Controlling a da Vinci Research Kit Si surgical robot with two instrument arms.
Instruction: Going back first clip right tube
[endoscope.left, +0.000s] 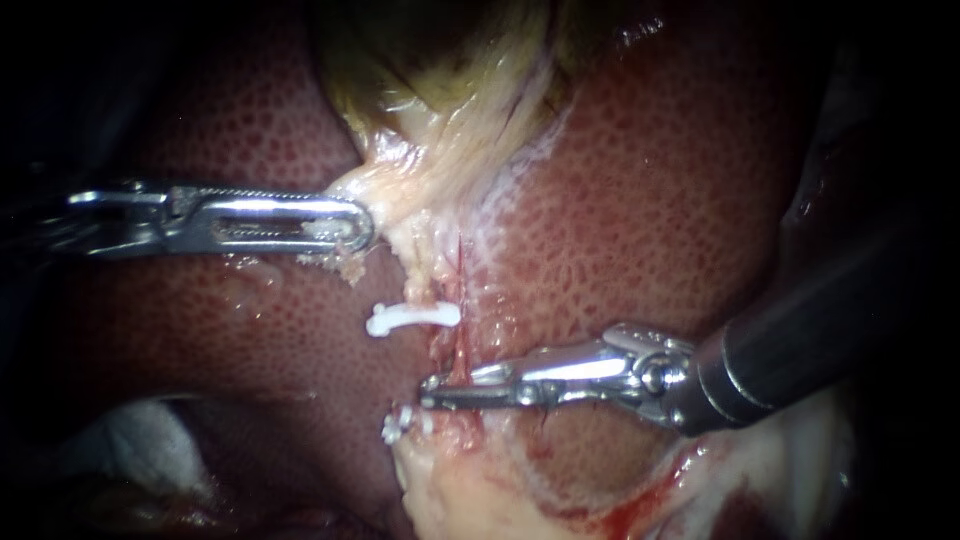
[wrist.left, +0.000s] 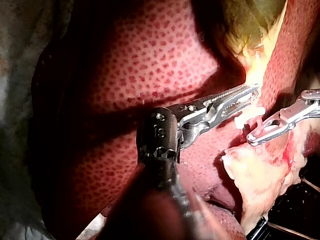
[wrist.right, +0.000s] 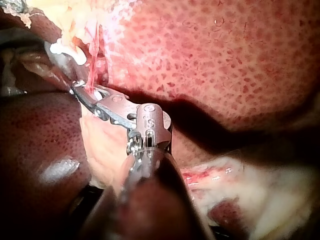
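Your right instrument (endoscope.left: 435, 389), jaws narrowly apart astride the red tube (endoscope.left: 459, 350), sits just nearer than the clip (endoscope.left: 412, 318), shaft running right; your left instrument (endoscope.left: 355, 232) is clamped on the gallbladder (endoscope.left: 450, 130).

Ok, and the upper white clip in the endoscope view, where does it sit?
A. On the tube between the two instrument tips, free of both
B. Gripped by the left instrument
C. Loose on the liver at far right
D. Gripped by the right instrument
A: the upper white clip lies across the tube, below the left instrument and above the right instrument, touching neither.
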